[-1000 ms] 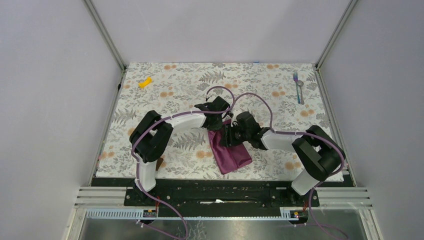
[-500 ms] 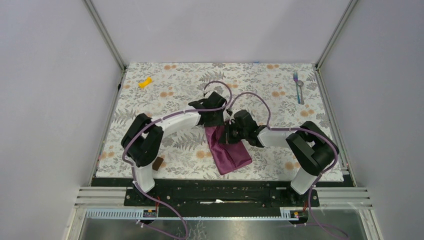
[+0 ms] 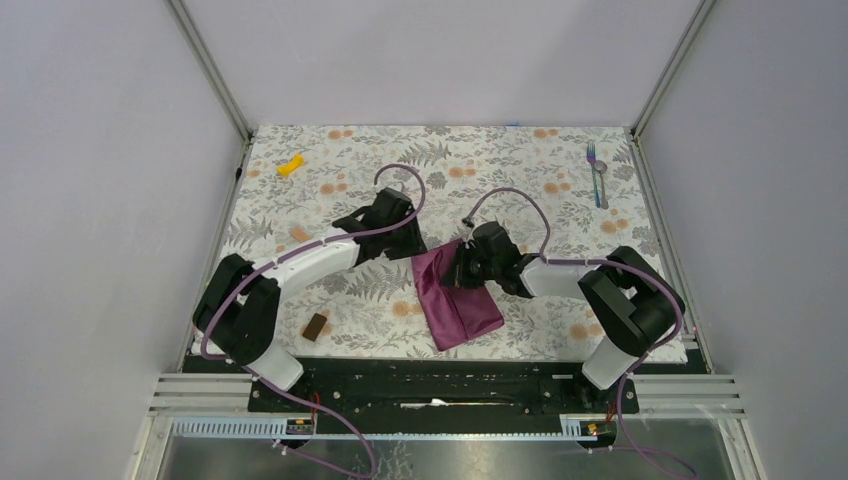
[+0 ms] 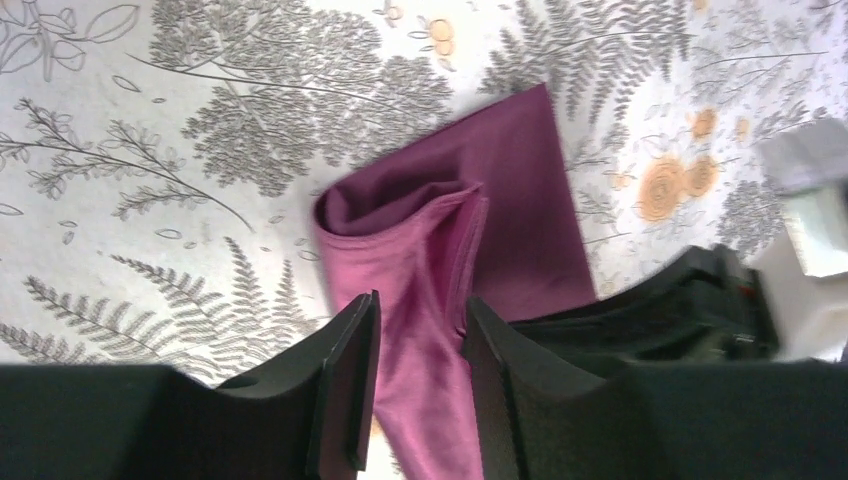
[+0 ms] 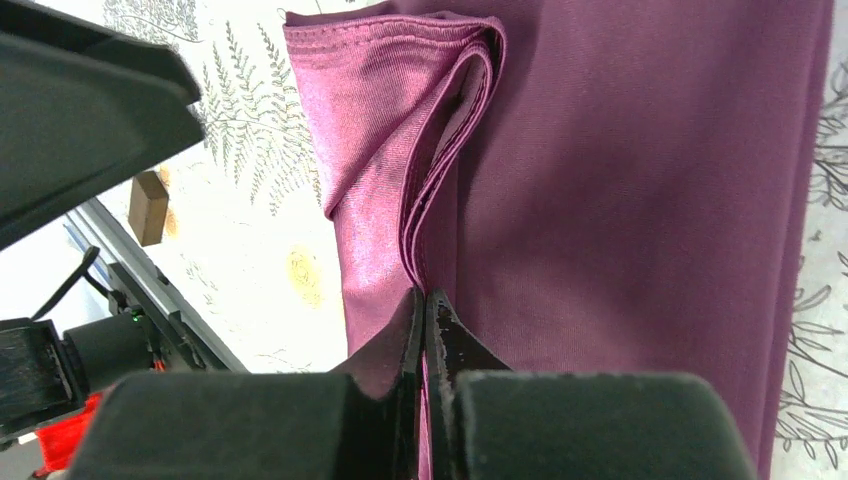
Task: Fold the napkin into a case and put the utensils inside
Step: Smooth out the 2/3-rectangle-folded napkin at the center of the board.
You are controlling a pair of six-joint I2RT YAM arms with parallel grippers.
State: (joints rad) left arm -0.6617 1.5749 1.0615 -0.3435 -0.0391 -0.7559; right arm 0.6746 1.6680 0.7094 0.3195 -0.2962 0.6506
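at mat [image 3: 350, 170] centre | right end effector [image 5: 425, 297] clamped on napkin [image 3: 465, 315] | left end effector [image 4: 420, 306] apart over it | utensils [image 3: 596, 176] far right

Pale grey walls [image 3: 430, 60], fern-print tabletop [image 3: 520, 170]

overhead view, wrist close-ups, napkin [image 3: 465, 310] shared

Cloth, print and plastic
The napkin [image 5: 640, 180] is fine-woven plum cloth, faintly shiny along its folds; the printed desk [image 3: 400, 165] looks matt and smooth; the fingers [image 4: 340, 400] are dull black plastic.
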